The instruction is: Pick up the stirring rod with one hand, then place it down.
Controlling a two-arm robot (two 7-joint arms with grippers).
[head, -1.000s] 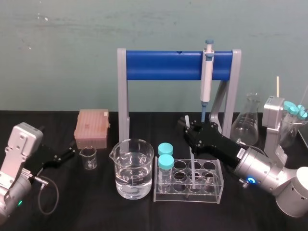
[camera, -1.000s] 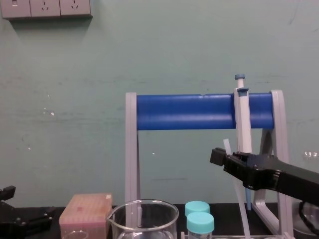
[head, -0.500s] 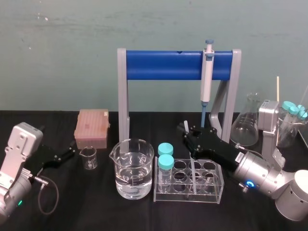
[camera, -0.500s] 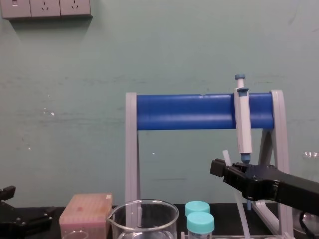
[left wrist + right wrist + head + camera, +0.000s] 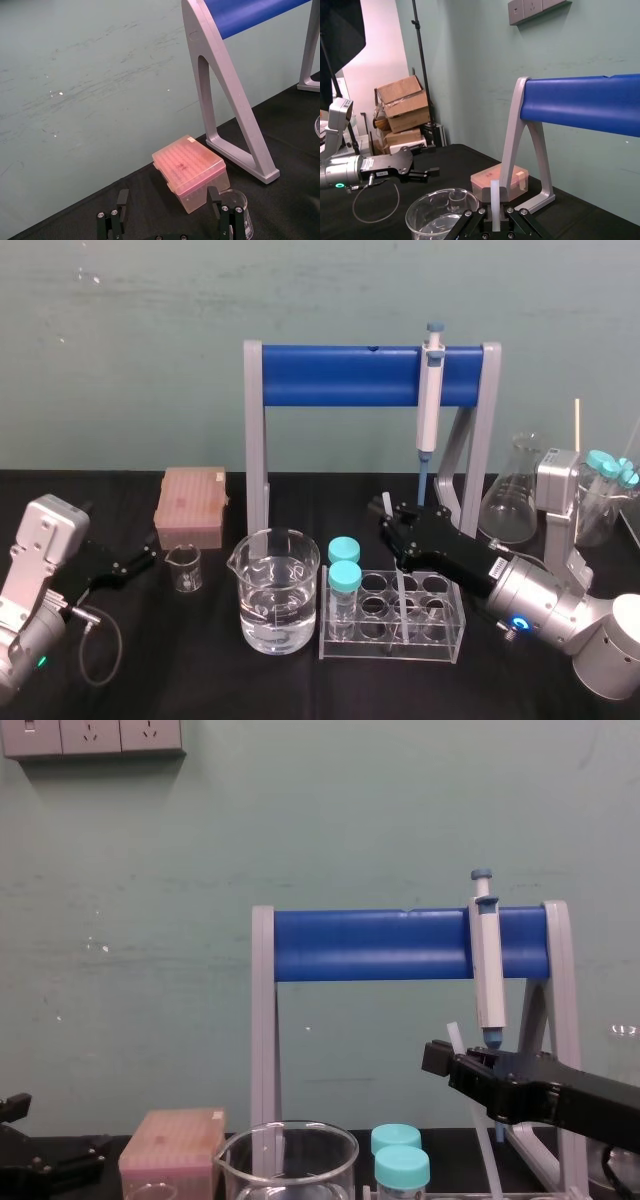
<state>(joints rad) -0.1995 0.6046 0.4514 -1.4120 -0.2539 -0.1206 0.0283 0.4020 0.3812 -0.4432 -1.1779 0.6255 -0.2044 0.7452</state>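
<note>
The right gripper (image 5: 398,523) reaches in from the right over a clear rack (image 5: 440,636) in the middle of the black table (image 5: 200,675). Its jaws are pinched on the one stirring rod (image 5: 401,590), gripping it near the top. The rod stands almost upright, leaning a little. Its short upper end pokes out above the fingers, and its lower part goes down into one of the rack's holes, in the third column from the left. In the right wrist view the rod (image 5: 495,202) rises straight up between the two finger bases. In the chest view the gripper (image 5: 446,1060) sits in front of the stand's right leg, with the rod's tip just above it.

The left gripper (image 5: 146,560) rests low at the left side of the table, well apart from the rack. Its two fingers (image 5: 121,206) are spread wide with nothing between them.

The rack has two rows of holes. Two tubes with teal caps (image 5: 344,576) stand in its leftmost column, one behind the other. Just left of the rack is one large beaker (image 5: 278,590) partly filled with clear liquid. Further left is one small beaker (image 5: 184,568), standing near the left gripper. One pink box (image 5: 190,505) lies behind the small beaker. One stand (image 5: 340,376) with a blue bar and grey legs spans the back of the table. One pipette (image 5: 430,400) hangs from its bar near the right end. One cone-shaped flask (image 5: 512,495) stands to the right of the stand.
</note>
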